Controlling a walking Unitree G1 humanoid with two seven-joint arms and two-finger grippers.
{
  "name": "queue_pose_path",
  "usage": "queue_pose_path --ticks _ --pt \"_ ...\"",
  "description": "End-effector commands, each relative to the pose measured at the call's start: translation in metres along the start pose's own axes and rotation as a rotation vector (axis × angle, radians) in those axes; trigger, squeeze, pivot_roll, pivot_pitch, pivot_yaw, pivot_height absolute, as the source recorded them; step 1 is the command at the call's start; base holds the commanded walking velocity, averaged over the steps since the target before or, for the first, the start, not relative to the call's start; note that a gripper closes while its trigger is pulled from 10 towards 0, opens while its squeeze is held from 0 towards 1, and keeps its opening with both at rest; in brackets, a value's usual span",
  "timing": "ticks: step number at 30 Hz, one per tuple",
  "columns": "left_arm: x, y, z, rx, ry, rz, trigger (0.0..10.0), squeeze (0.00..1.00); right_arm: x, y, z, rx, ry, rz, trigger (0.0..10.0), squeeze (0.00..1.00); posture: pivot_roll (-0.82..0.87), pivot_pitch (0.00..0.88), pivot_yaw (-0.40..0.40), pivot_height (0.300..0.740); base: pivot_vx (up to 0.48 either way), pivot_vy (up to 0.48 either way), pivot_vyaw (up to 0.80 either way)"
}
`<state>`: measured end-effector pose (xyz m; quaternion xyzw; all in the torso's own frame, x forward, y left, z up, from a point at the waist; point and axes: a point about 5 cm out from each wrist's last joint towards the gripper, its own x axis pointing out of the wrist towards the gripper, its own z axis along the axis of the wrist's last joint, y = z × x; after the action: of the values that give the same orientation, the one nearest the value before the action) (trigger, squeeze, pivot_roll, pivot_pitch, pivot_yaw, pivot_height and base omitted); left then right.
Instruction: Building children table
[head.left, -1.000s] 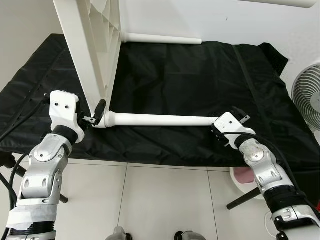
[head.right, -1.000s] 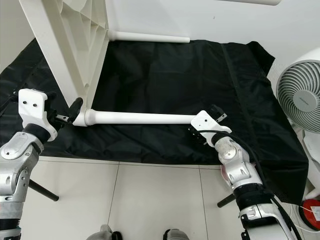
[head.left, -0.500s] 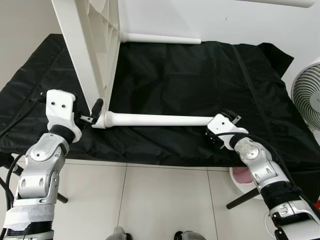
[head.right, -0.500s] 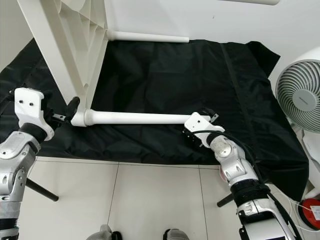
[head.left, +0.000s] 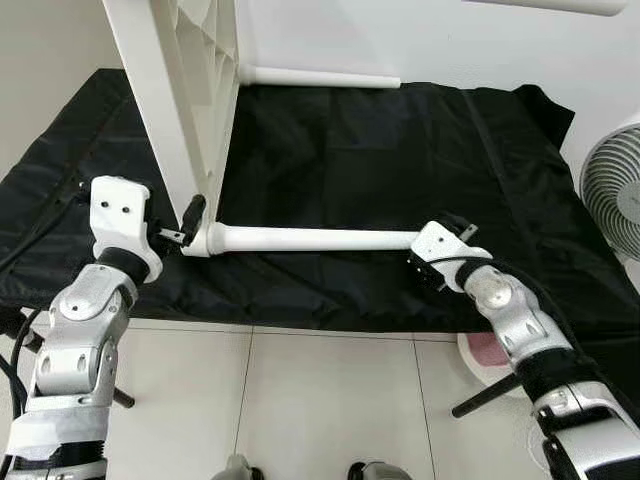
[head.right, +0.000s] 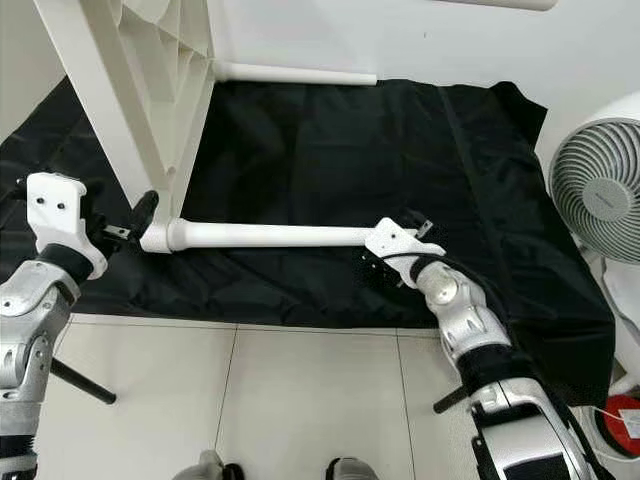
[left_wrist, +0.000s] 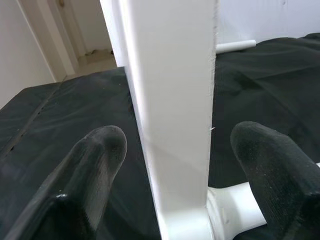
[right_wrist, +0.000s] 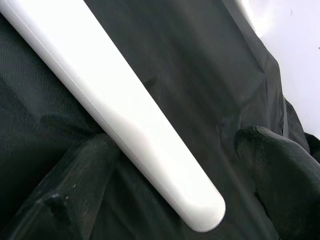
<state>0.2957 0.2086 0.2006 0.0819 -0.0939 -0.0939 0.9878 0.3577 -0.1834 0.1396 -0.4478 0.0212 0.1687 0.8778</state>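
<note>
A white table top (head.left: 175, 90) stands on its edge at the left of a black cloth (head.left: 400, 160). One white leg (head.left: 310, 238) runs out sideways from its lower corner, just above the cloth. A second leg (head.left: 320, 77) sticks out at the back. My left gripper (head.left: 185, 228) is at that lower corner, open, with its black fingers (left_wrist: 97, 155) on either side of the table top's edge (left_wrist: 175, 100). My right gripper (head.left: 440, 238) is at the leg's free end (right_wrist: 200, 210), open, with the rounded tip between its fingers (right_wrist: 280, 170).
The cloth covers a low platform whose front edge is just ahead of my arms; tiled floor (head.left: 320, 400) lies below. A white fan (head.right: 600, 190) stands at the right. A white and pink dish (head.left: 485, 355) and black stand legs (head.left: 480, 398) are on the floor by my right arm.
My right gripper has moved left along the cloth and now straddles the leg's end more closely. The left gripper has stayed at the corner.
</note>
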Motion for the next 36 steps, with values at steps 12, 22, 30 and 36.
queue_pose_path --ticks 12,22,30,36 --pt "0.003 0.003 0.005 0.007 -0.006 0.010 10.0 0.00 0.017 0.008 0.010 -0.061 0.000 0.034 10.0 0.00 -0.04 0.072 0.034 0.740 0.000 0.000 0.00" --pt "0.002 0.004 0.007 0.004 -0.006 0.015 10.0 0.00 0.026 0.005 0.017 -0.175 -0.013 -0.023 10.0 0.00 -0.04 0.070 0.035 0.740 0.000 0.000 0.00" --pt "0.002 0.003 0.007 0.002 -0.004 0.013 10.0 0.00 0.028 0.003 0.015 -0.175 -0.003 -0.077 10.0 0.00 -0.04 0.070 0.035 0.740 0.000 0.000 0.00" --pt "0.007 0.004 0.010 -0.005 -0.007 0.029 10.0 0.00 0.028 0.002 0.012 -0.183 0.007 -0.124 9.6 0.00 -0.03 0.082 0.039 0.740 0.000 0.000 0.00"
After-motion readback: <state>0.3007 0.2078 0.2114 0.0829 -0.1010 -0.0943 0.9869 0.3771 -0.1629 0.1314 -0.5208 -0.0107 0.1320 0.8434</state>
